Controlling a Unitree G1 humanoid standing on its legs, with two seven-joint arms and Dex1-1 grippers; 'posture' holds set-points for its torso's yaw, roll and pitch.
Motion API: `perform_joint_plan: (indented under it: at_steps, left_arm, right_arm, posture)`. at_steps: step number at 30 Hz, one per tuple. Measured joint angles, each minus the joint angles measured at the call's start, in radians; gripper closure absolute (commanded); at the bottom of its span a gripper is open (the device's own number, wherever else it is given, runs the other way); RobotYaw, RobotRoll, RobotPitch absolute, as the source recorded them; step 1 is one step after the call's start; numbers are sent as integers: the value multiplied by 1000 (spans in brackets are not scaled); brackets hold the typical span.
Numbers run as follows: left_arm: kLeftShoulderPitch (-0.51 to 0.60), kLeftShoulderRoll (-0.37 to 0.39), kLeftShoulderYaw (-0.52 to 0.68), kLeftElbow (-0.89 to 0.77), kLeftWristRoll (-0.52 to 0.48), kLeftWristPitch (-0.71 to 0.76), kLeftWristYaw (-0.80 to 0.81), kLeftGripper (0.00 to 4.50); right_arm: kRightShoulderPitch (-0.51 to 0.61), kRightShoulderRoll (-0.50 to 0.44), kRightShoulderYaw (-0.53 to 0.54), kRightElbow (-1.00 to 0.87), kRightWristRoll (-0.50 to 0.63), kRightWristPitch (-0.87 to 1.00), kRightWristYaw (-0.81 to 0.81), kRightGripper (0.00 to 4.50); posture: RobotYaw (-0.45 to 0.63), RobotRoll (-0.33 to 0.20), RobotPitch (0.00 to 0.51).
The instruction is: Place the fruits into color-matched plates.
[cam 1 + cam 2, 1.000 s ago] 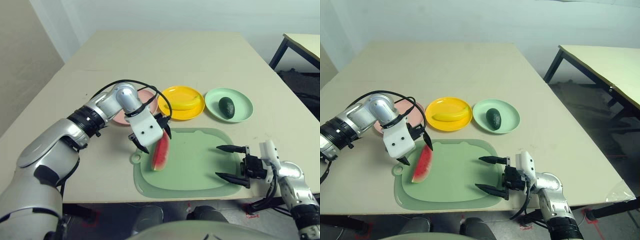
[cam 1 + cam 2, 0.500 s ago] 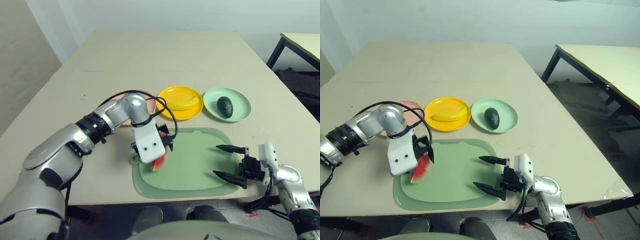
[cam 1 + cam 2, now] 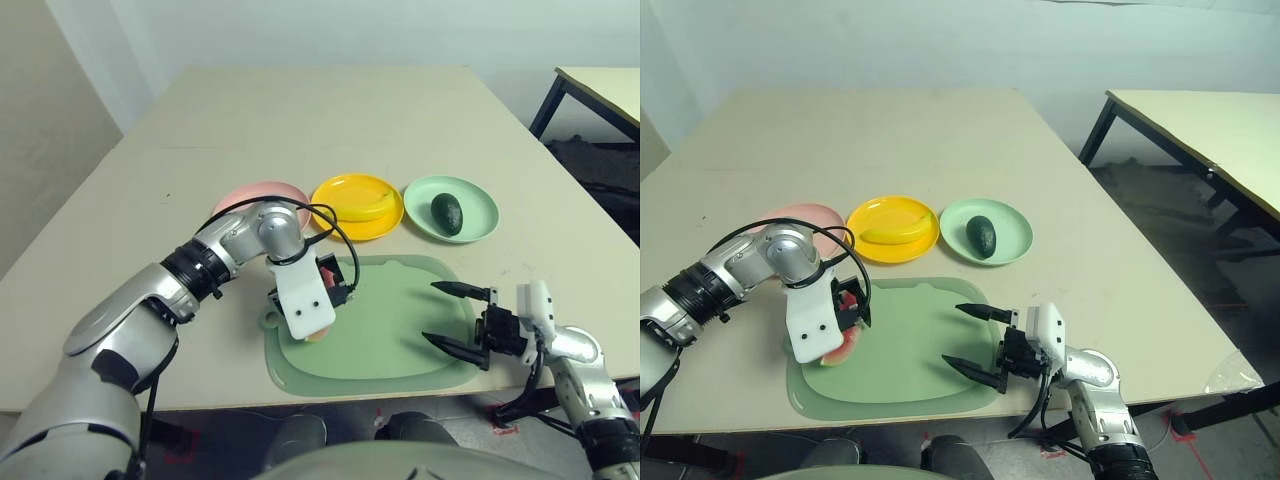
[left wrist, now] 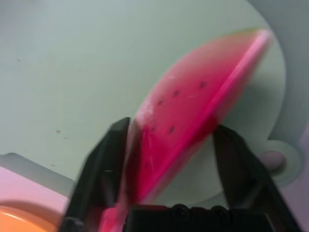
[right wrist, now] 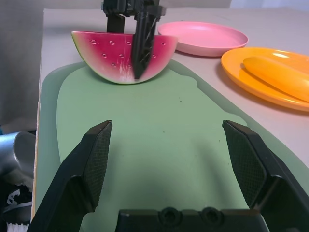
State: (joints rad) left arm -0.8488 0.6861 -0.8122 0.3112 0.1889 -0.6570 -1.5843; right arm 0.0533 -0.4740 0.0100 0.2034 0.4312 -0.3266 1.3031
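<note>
On the left part of the green mat (image 3: 400, 320) the red watermelon wedge (image 5: 111, 60) stands on its green rind. My left gripper (image 3: 335, 290) reaches down over it and is starting to close on it, one black finger beside each flat face. The pale pink plate (image 3: 255, 192) lies just behind that arm. A banana (image 3: 370, 208) rests in the yellow plate (image 3: 338, 190). The dark avocado (image 3: 446, 213) sits in the mint green plate (image 3: 478, 212). My right gripper (image 3: 432, 311) hovers open over the mat's right edge, pointing left, nothing between its fingers.
The three plates stand in a row behind the mat. The table stretches bare behind them. A second table's corner (image 3: 600, 85) and dark leg show at the far right. The mat's ring tab (image 3: 270, 321) sits beside the left gripper.
My left gripper has come down from beside the wedge to over it and has begun to close its fingers on the flat faces. The right arm has stayed put.
</note>
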Motion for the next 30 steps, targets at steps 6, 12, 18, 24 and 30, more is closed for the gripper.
perform_joint_plan:
  at_steps: [6, 12, 18, 24, 30]
  left_arm:
    - [12, 26, 14, -21, -25, 43, -19, 2308]
    - [-25, 87, 70, 44, -71, 97, -25, 2321]
    - [-80, 173, 219, 137, -105, 148, -25, 2328]
    - [-133, 221, 290, 322, -57, 108, -2, 2329]
    - [-155, 236, 329, 512, 42, 42, 135, 2329]
  right_arm:
    - [11, -5, 5, -8, 0, 0, 14, 0]
    - [26, -9, 8, -28, 0, 0, 23, 0]
    - [50, 3, 50, -193, 10, 60, -10, 0]
    - [92, 3, 65, -315, 12, 171, -107, 0]
    - [229, 6, 63, -478, 4, 307, -297, 0]
  posture:
    - [12, 0, 0]
    - [16, 0, 0]
    - [24, 0, 0]
    - [65, 0, 0]
    - [36, 0, 0]
